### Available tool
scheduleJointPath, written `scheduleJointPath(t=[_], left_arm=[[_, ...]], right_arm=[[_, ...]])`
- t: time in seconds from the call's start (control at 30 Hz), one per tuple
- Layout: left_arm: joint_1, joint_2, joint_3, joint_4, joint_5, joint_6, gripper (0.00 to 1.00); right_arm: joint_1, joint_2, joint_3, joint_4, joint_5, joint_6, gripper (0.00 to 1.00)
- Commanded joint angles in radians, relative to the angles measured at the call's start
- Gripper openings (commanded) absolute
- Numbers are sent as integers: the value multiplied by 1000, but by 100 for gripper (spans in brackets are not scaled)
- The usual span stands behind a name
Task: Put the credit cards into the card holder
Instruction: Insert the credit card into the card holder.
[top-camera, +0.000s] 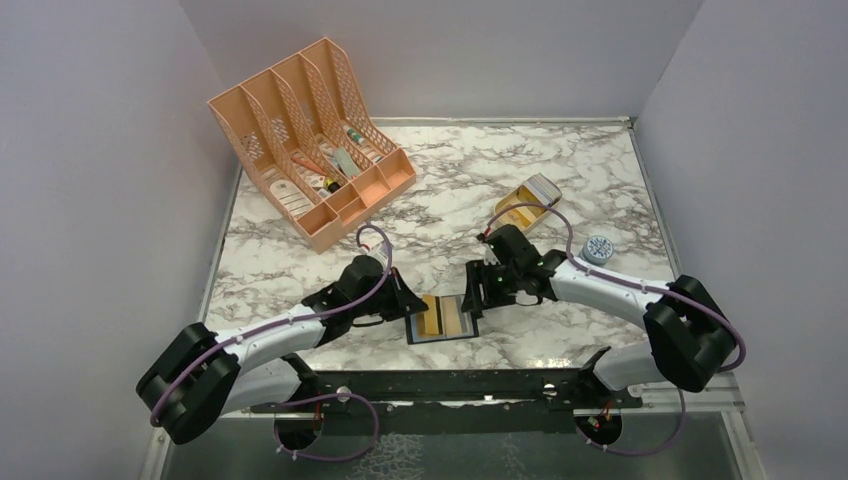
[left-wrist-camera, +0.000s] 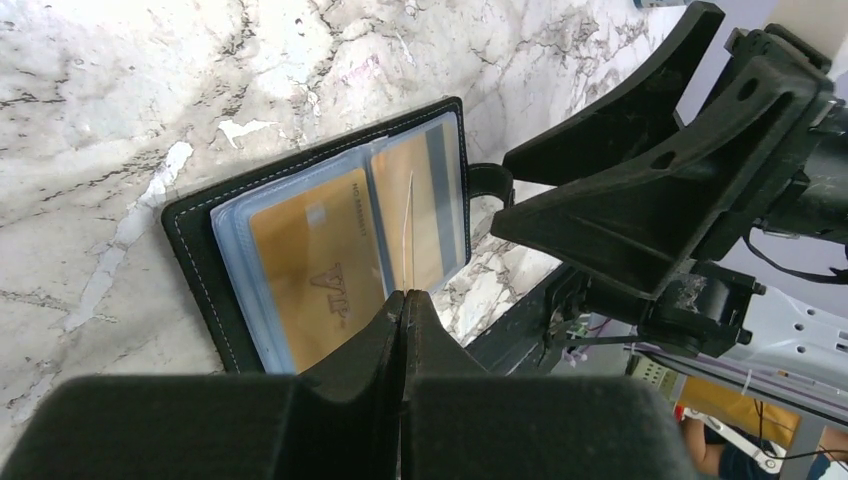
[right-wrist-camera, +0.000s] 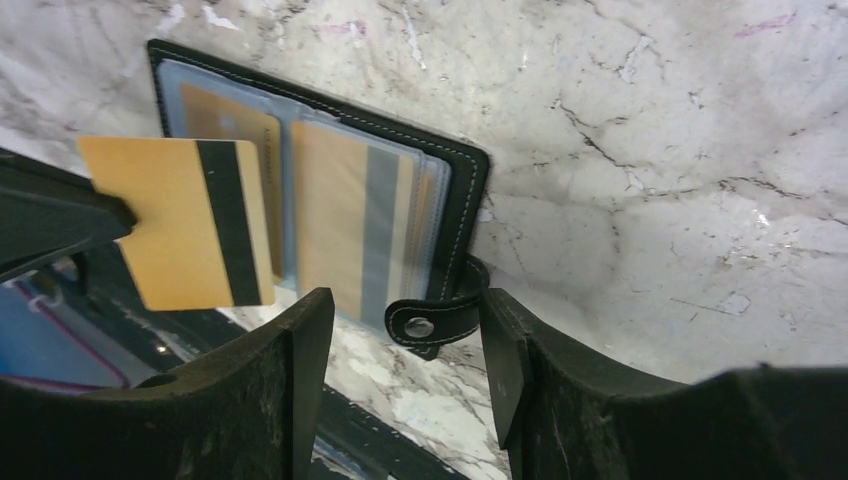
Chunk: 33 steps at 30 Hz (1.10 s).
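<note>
The black card holder (top-camera: 441, 320) lies open near the table's front edge, its clear sleeves showing tan credit cards (left-wrist-camera: 310, 260) (right-wrist-camera: 340, 220). My left gripper (top-camera: 408, 305) (left-wrist-camera: 404, 295) hovers at its left side, shut on another tan credit card (right-wrist-camera: 170, 235) with a black stripe. That card stands upright over the left sleeves and appears edge-on in the left wrist view (left-wrist-camera: 407, 235). My right gripper (top-camera: 478, 290) (right-wrist-camera: 405, 300) is open at the holder's right side, its fingers either side of the snap tab (right-wrist-camera: 425, 322) without touching it.
A peach desk organiser (top-camera: 310, 140) stands at the back left. A gold tin (top-camera: 527, 203) lies behind the right arm, and a small round grey-blue object (top-camera: 598, 248) sits to its right. The table's front edge (top-camera: 450, 368) runs just below the holder.
</note>
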Motion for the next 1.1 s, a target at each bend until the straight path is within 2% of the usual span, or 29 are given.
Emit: scheduleJointPath(t=[0.0, 0.27, 0.37, 1.07], left_arm=[[18, 8, 4, -1, 44, 39, 0], [40, 44, -8, 28, 92, 20, 0], [40, 50, -12, 45, 102, 17, 0], [43, 113, -29, 72, 111, -10, 0]], right_arm=[[34, 33, 41, -62, 160, -17, 54], [60, 66, 39, -56, 175, -21, 37], [68, 70, 34, -54, 178, -15, 33], [83, 64, 16, -40, 181, -6, 29]])
